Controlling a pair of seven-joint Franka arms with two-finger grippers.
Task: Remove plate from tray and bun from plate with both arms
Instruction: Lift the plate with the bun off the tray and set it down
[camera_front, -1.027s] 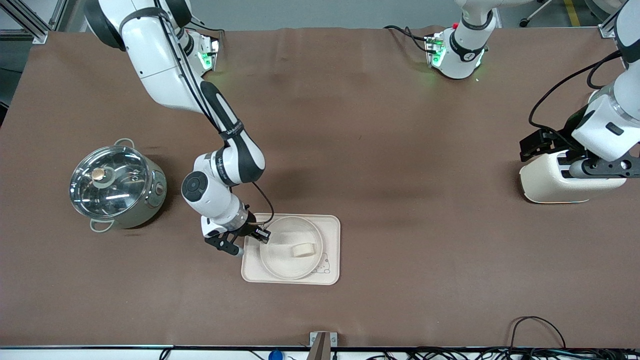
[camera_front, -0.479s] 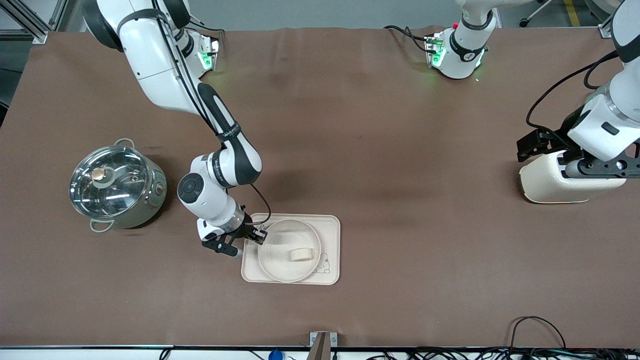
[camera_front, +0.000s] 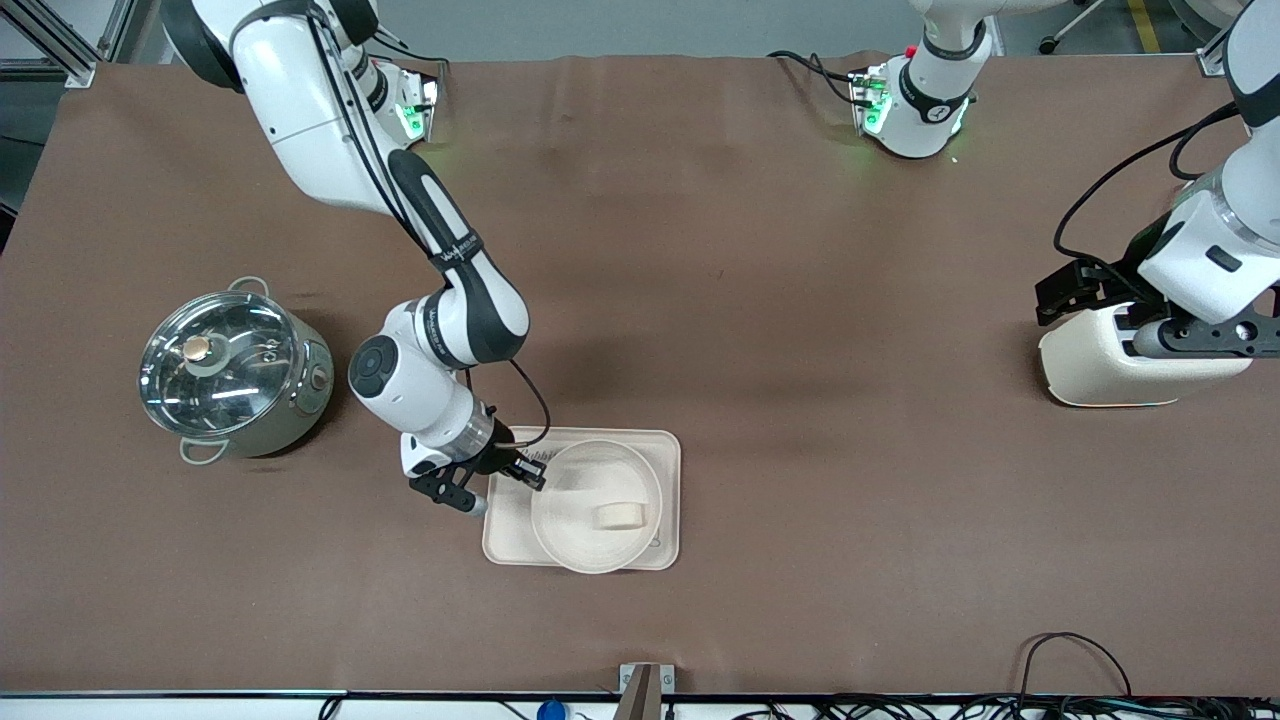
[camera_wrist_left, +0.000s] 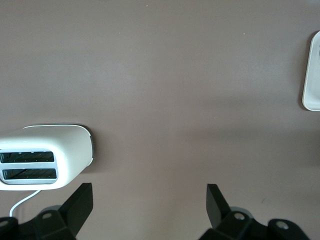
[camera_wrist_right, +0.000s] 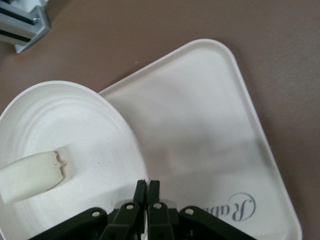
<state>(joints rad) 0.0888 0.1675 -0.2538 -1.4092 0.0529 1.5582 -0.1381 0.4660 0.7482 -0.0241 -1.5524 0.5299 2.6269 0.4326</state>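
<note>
1. Steel and glass come first at the right arm's end of the counter (camera_front: 760, 260): a lidded pot (camera_front: 232, 372) with loop handles stands there by itself, apart from the tray.
2. The right arm (camera_front: 440, 330) reaches down from its base toward the tray, and the right gripper (camera_front: 524, 474) sits at the plate's rim, over the tray's edge that faces the pot.
3. Its jaws are clenched on the rim of the plate (camera_front: 580, 530), the two black tips pressed together over the thin edge, as the right wrist view shows (camera_wrist_right: 147, 187).
4. The plate, round and cream-white, is over the rectangular cream tray (camera_front: 668, 452), covering most of it and reaching the tray's edge nearest the front camera; whether it rests flat or is tilted I cannot tell.
5. The bun (camera_front: 622, 516), a small pale chunk, lies in the plate, on the side away from the gripper.
6. Toward the left arm's end, a cream toaster (camera_front: 1100, 365) stands on the counter, well apart from the tray.
7. The left gripper (camera_wrist_left: 150, 200) hangs over bare counter beside the toaster, jaws released and spread wide, holding nothing; the left arm waits.
</note>
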